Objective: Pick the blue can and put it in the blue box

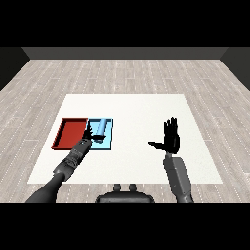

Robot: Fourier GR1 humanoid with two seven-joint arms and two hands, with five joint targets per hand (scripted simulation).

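The table [146, 146] is white and rectangular and stands on a grey plank floor [125, 73]. Two trays lie side by side, touching, near the table's left edge: the red tray [70, 133] on the outside and the blue tray [111, 139] toward the table's centre.

The left forearm [73, 158] enters from the lower left corner and runs diagonally up and to the right, ending over the near left corner of the blue tray. The right forearm [178, 178] rises from the lower right, nearly straight up the view, and stops over bare table, well apart from both trays.

The can [101, 127] is light blue and lies on its side inside the blue tray. Its long axis runs near to far, tilted slightly rightward at the far end.

The left hand [91, 134] is at the can's near end, its dark fingers against the can's left side. Whether the fingers curl round the can cannot be told from this view. The right hand [171, 139] is released: fingers straight and pointing away from the robot, thumb extended to the left, holding and touching nothing.
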